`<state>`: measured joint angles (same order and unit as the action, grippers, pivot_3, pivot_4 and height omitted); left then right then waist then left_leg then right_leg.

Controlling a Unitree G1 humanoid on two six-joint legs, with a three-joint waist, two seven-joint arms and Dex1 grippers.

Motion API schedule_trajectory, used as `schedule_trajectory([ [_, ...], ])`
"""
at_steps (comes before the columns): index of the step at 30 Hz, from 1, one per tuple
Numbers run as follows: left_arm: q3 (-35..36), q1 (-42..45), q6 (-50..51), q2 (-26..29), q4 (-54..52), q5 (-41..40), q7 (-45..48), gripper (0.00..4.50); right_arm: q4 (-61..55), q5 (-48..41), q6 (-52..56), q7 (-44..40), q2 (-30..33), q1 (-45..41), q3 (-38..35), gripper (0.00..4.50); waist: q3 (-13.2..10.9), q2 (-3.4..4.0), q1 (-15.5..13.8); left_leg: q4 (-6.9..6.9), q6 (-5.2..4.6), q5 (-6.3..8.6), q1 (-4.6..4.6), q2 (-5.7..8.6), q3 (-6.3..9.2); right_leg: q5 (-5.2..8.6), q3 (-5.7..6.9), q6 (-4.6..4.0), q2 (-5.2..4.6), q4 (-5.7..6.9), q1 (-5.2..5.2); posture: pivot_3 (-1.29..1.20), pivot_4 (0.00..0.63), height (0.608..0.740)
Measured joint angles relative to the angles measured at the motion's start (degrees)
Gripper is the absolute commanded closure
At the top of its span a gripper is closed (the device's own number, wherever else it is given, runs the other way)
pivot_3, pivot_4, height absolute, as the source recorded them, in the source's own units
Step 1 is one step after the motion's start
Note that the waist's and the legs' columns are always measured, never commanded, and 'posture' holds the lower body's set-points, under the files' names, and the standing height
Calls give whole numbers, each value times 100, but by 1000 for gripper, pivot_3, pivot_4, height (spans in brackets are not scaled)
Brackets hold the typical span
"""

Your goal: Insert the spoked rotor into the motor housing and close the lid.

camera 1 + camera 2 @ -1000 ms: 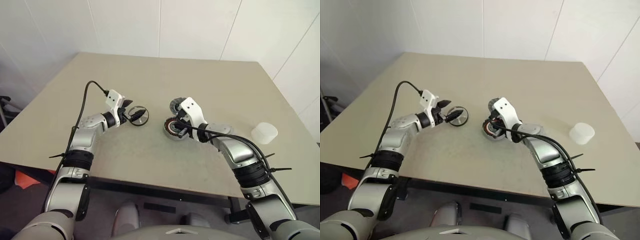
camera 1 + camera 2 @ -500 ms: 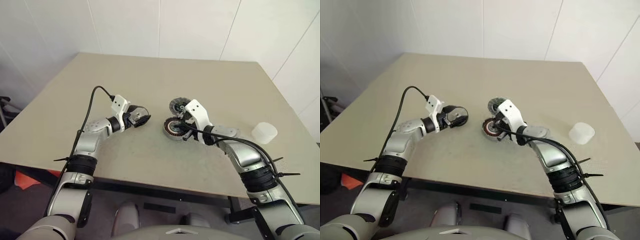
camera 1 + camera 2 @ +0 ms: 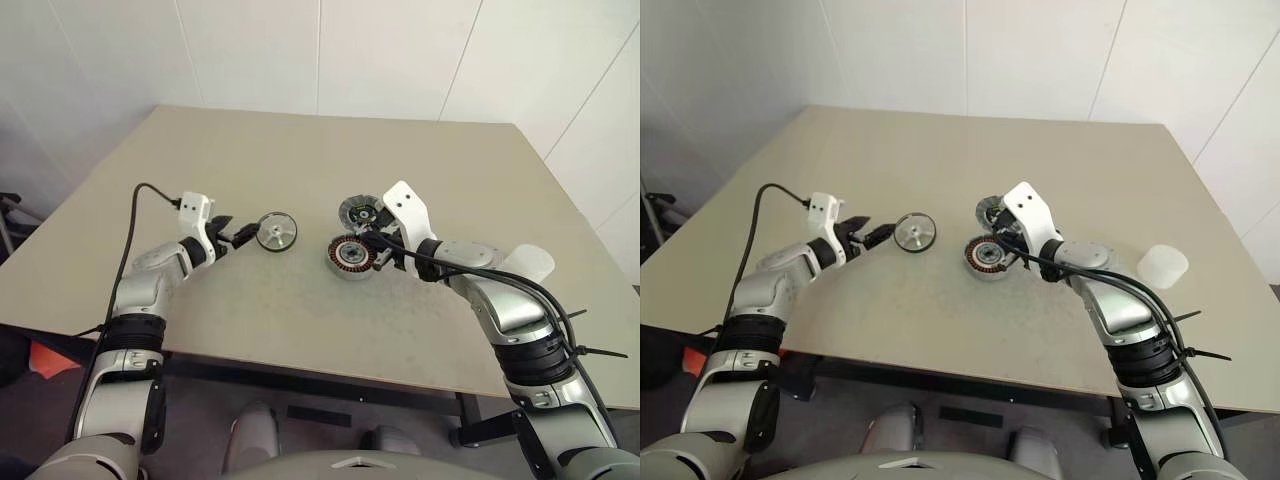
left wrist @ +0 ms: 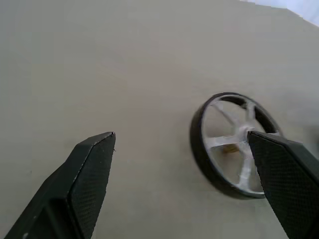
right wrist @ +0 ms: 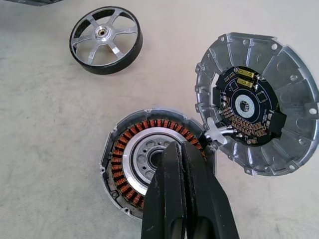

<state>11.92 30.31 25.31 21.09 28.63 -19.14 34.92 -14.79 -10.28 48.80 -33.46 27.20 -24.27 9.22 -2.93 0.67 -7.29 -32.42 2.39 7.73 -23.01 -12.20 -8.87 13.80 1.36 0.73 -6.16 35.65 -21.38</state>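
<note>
My left hand (image 3: 240, 237) is wide open, with nothing between its two black fingers (image 4: 89, 169). It sits low over the desk (image 3: 300, 160) and points at the black wheel (image 3: 277, 232). The wheel lies flat on the desk, just past my fingertips. It is close, but I am not touching it. The wheel has a black rim, shiny spokes and a small hub in the middle.

My right hand (image 5: 182, 154) is shut tight, and its two fingers are pressed flat together. It holds nothing. Its tips hang over the middle of the round motor cup (image 5: 149, 159). I cannot tell if they touch it.

The motor cup sits on the desk near the middle, to the right of the wheel and a little way apart from it. It is silver on the outside, with a ring of copper coils around a dark centre. The top of the cup is open and nothing is inside it yet.

The grey lid (image 5: 259, 99) lies right beside the cup, touching it at one edge. Its inner side faces up, with a dark round part in its middle.

Far off on my right side, a white see-through cup (image 3: 1163, 266) stands alone on the desk.
</note>
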Motion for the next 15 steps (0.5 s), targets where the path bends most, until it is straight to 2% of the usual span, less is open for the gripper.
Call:
schedule_trajectory([
  [8, 116, 391, 239, -523, 434, -110, -412, 0, 1, -12, 15, 2, -28, -3, 4, 4464, 0, -1, -26, -2, 2, -1, -2, 6, 3, -1, 1, 1, -4, -3, 2, 0, 0, 740],
  [15, 110, 595, 593, -540, 606, -136, -454, 0, 1, -10, 32, 14, -26, -4, 4, 4464, 0, -1, -5, 0, 4, -3, -4, 3, 4, 0, 2, 1, -1, -5, 0, 0, 0, 740],
])
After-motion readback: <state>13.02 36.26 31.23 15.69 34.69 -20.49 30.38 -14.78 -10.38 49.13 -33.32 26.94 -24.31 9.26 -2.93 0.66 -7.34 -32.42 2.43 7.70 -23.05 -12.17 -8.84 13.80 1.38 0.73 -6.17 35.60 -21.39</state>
